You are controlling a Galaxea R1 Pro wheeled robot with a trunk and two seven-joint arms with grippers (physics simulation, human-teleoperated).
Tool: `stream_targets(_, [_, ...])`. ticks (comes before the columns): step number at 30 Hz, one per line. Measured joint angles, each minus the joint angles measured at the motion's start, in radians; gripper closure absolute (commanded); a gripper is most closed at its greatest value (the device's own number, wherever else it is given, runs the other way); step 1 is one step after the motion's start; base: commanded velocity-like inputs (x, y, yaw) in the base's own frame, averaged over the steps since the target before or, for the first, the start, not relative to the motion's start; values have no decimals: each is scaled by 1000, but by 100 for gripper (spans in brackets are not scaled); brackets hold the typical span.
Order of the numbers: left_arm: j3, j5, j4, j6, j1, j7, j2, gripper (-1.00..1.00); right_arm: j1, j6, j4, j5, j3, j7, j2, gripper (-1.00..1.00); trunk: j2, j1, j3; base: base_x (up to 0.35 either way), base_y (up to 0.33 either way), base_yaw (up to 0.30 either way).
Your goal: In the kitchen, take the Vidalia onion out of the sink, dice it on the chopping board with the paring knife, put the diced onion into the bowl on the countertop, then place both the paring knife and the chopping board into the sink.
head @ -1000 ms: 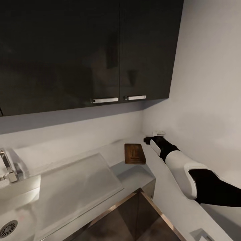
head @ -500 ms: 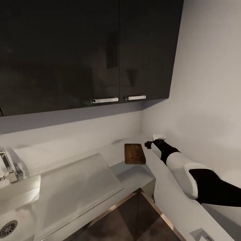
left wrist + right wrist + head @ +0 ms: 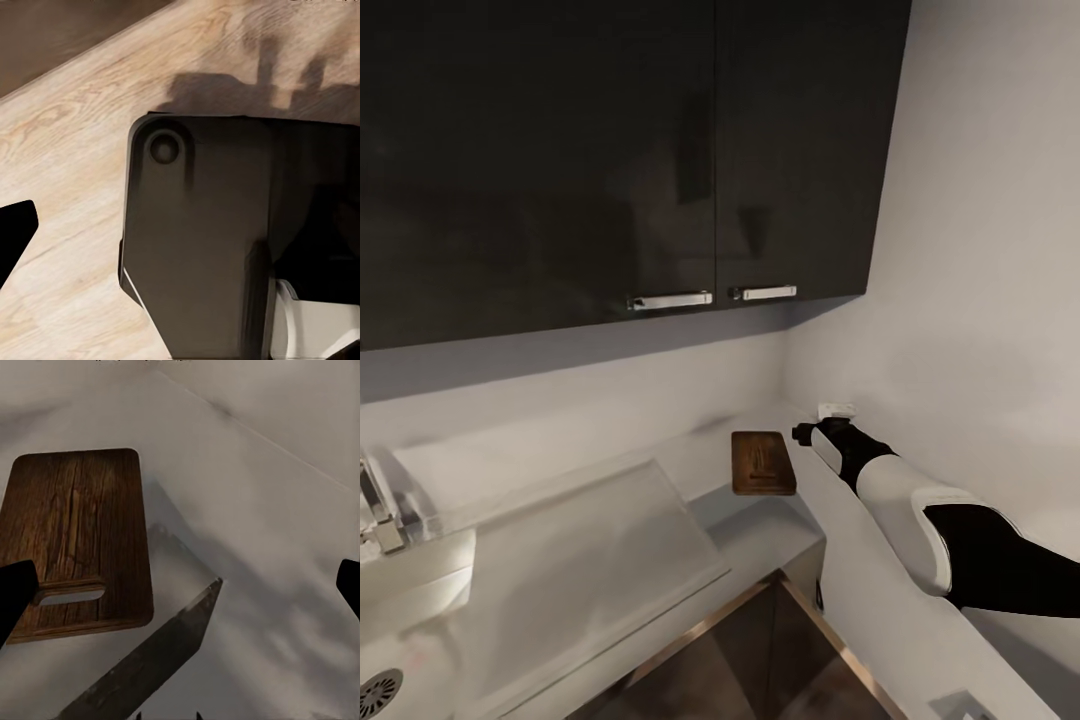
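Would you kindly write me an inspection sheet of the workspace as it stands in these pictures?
Surface: grey countertop running into a corner; frosted panel beside the sink.
Job's things: chopping board lies flat and bare on the countertop near the corner, handle slot toward the robot. Paring knife, onion and bowl: nothing seen.
Clutter: nothing seen.
Grippers: right gripper beside the board, low over the counter; wide open and empty. The left wrist camera looks at wood floor and the robot's dark base.
Cables: nothing seen.
Surroundings: dark wall cabinets, white walls, tap.
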Motion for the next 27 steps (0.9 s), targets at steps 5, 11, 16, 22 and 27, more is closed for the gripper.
stream_targets(5, [0, 0, 6, 0, 0, -2, 0, -100, 0, 1, -1, 0, 0, 1, 1, -100, 0, 0, 0, 91, -39, 0])
stream_targets(11, [0, 0, 7, 0, 0, -3, -1, -100, 0, 2, 0, -1, 0, 4, 3, -100, 0, 0, 0, 13, -5, 0])
stream_targets(16, [0, -1, 8, 0, 0, -3, -2, -100, 1, -1, 0, -1, 1, 11, 2, -100, 0, 0, 0, 1, 0, 0])
stream_targets(22, [0, -1, 8, 0, 0, -3, -2, -100, 2, -1, 0, -2, 1, 9, 5, -100, 0, 0, 0, 0, 0, 0])
stream_targets(27, [0, -1, 8, 0, 0, -3, -2, -100, 2, -1, 0, -3, 1, 8, 6, -100, 0, 0, 0, 0, 0, 0])
